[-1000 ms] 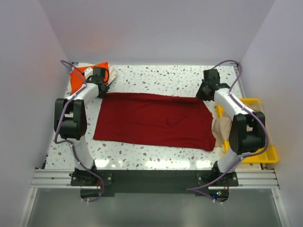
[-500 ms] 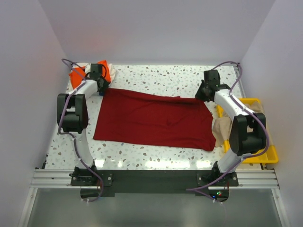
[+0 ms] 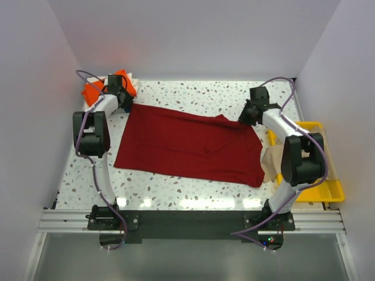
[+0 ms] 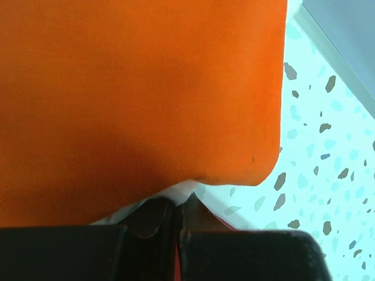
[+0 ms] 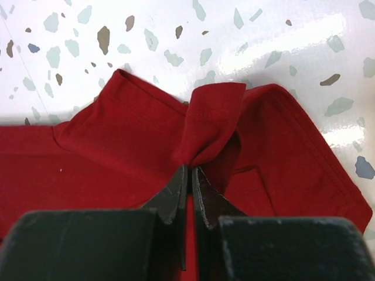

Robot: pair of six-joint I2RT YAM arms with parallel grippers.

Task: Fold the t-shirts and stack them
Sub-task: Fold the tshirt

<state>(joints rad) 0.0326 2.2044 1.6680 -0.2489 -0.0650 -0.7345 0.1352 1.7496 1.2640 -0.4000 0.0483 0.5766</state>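
Observation:
The dark red t-shirt (image 3: 187, 143) lies spread across the middle of the table. My left gripper (image 3: 125, 103) is shut on its far left corner, right against the bright orange t-shirt (image 3: 92, 91). In the left wrist view, orange cloth (image 4: 135, 88) fills the frame above the shut gripper (image 4: 177, 202), a sliver of whitish cloth (image 4: 184, 188) lies under the orange, and red cloth shows between the jaws. My right gripper (image 3: 245, 116) is shut on a bunched fold of the red shirt's far right corner (image 5: 208, 126), with its tips (image 5: 190, 171) pinching the cloth. The beige-tan t-shirt (image 3: 270, 159) hangs over the tray's edge.
A yellow plastic tray (image 3: 334, 190) stands at the right edge of the table, beside the right arm. The orange and whitish shirts are piled in the far left corner next to the wall. White walls close in the table on three sides.
My left gripper has moved back toward the orange shirt, pulling the red shirt's far left corner with it. My right gripper has shifted slightly left, bunching the far right corner.

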